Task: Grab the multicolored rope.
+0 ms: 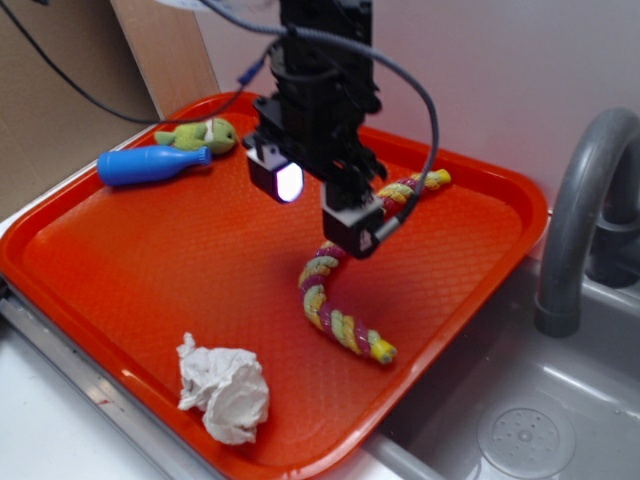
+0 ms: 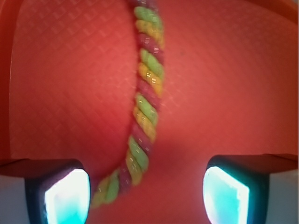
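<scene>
The multicolored rope (image 1: 335, 300), a twisted cord of yellow, pale green and magenta strands, lies curved on the red tray (image 1: 150, 270). It runs from the tray's back right to the front. My gripper (image 1: 315, 205) hangs open just above its middle stretch, hiding part of it. In the wrist view the rope (image 2: 147, 107) runs from the top down between my two fingers and bends toward the left fingertip (image 2: 65, 196). The right fingertip (image 2: 226, 196) stands well apart from it. Nothing is held.
A blue bottle (image 1: 150, 165) and a small green plush fish (image 1: 200, 135) lie at the tray's back left. A crumpled white paper (image 1: 225, 390) sits near the front edge. A grey sink (image 1: 520, 420) with a faucet (image 1: 585, 210) lies to the right.
</scene>
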{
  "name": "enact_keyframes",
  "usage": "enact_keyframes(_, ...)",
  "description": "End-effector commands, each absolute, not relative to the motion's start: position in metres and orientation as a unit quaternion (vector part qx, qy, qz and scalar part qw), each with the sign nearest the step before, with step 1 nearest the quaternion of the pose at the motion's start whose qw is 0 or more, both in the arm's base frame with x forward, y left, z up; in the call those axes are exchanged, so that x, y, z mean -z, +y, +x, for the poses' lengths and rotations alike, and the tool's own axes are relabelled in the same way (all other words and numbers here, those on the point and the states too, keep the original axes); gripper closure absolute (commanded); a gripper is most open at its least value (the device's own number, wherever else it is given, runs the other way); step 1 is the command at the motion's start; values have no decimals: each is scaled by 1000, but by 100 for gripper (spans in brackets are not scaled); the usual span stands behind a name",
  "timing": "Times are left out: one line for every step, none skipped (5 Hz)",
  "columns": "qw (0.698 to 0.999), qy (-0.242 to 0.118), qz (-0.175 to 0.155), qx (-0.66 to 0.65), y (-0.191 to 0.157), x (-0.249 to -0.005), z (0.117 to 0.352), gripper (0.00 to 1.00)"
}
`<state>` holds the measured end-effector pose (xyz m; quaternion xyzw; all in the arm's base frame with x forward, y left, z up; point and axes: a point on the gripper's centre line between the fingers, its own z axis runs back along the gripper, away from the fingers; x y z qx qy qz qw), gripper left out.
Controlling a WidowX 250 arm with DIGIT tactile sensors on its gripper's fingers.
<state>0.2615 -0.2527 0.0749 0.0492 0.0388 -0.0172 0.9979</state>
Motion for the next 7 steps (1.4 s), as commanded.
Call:
enact_keyframes(998, 54, 26, -14, -233, -43, 281, 0)
enact_keyframes(997, 66, 38, 1, -232, -20, 283, 0)
enact_keyframes(996, 60, 48, 34, -249, -18, 279, 100)
enact_keyframes(996, 54, 62, 39, -252, -27, 273, 100)
enact_keyframes(994, 71, 79, 41, -236, -57, 268, 100)
enact_keyframes(997, 56, 47, -3, -202, -105, 265, 100)
enact_keyframes(998, 46, 14, -42, -162, -153, 270, 100)
